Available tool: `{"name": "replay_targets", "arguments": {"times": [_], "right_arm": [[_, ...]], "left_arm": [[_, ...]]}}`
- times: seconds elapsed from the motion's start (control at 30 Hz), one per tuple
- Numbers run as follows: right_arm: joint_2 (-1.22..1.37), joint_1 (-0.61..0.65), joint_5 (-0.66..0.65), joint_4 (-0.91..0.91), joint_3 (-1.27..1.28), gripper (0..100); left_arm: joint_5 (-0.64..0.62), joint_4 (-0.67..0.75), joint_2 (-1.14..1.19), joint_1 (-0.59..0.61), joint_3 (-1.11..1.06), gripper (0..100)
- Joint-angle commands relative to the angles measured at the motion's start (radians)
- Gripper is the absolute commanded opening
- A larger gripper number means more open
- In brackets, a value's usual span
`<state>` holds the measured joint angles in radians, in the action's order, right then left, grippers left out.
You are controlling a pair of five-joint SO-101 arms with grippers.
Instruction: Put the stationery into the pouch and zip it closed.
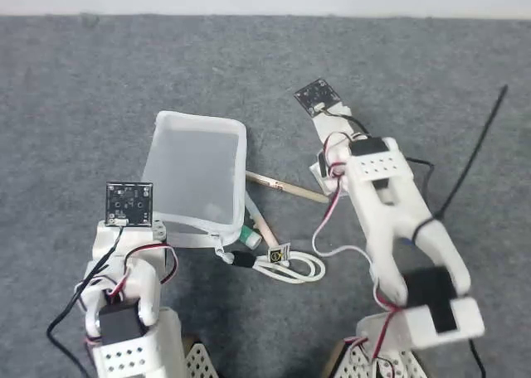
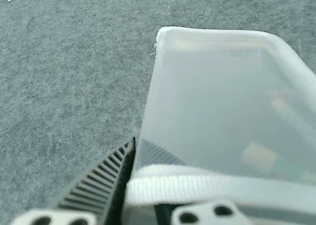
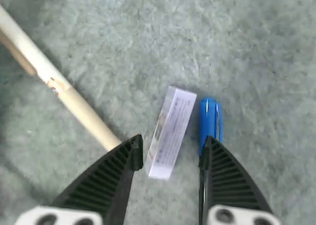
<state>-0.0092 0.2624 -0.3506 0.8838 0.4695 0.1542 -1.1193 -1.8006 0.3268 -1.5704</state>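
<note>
pouch (image 1: 199, 171) hem in left end effector (image 2: 146, 181)

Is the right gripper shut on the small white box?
No, the right gripper is open, and the small white box lies between its fingers.

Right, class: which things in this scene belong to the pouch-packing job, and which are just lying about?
Belong to the job:
- pouch, with its white strap and tag
- pencil
- small white box
- blue pen

Just lying about:
- grey mat under everything
</note>
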Motion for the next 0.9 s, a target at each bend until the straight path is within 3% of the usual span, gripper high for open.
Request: {"name": "replay_targets", "arguments": {"times": [0.0,0.37,0.57,0.87], "right_arm": [[0.077,-0.007,-0.008,-0.013,-0.138,17.7],[0.280,0.033,-0.008,-0.008,-0.269,17.5],[0.298,0.035,-0.009,-0.008,-0.272,7.6],[0.300,0.030,-0.017,0.025,-0.267,6.9]], "left_arm": [[0.005,-0.002,0.000,0.003,0.056,1],[0.005,-0.002,0.000,0.003,0.056,1],[0.005,-0.002,0.000,0.003,0.056,1],[0.006,-0.002,0.000,0.003,0.054,1]]}}
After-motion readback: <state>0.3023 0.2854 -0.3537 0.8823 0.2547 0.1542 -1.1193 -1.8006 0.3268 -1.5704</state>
